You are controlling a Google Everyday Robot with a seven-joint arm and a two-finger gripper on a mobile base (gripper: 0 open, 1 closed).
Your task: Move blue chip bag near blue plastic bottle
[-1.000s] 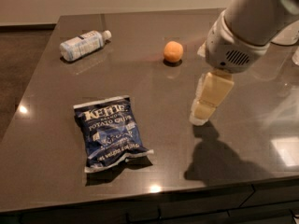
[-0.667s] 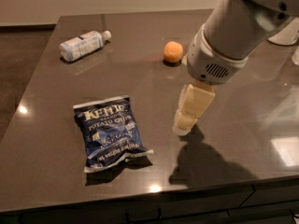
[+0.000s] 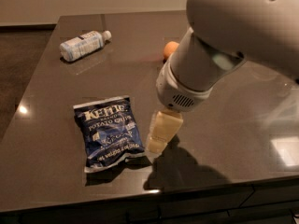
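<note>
The blue chip bag (image 3: 110, 131) lies flat on the dark table, near its front edge, with white lettering facing up. The blue plastic bottle (image 3: 84, 45) lies on its side at the far left of the table, its white cap pointing right. My gripper (image 3: 160, 133) hangs from the big white arm just to the right of the bag's lower right corner, low over the table. It holds nothing that I can see.
An orange round fruit (image 3: 168, 49) sits at the back of the table, partly hidden behind my arm (image 3: 219, 45). The dark table (image 3: 56, 101) has its front edge close below the bag and its left edge beside the bottle.
My arm and gripper have moved left and toward the front, from the table's right half to right beside the chip bag. The bag, the bottle and the fruit have not moved.
</note>
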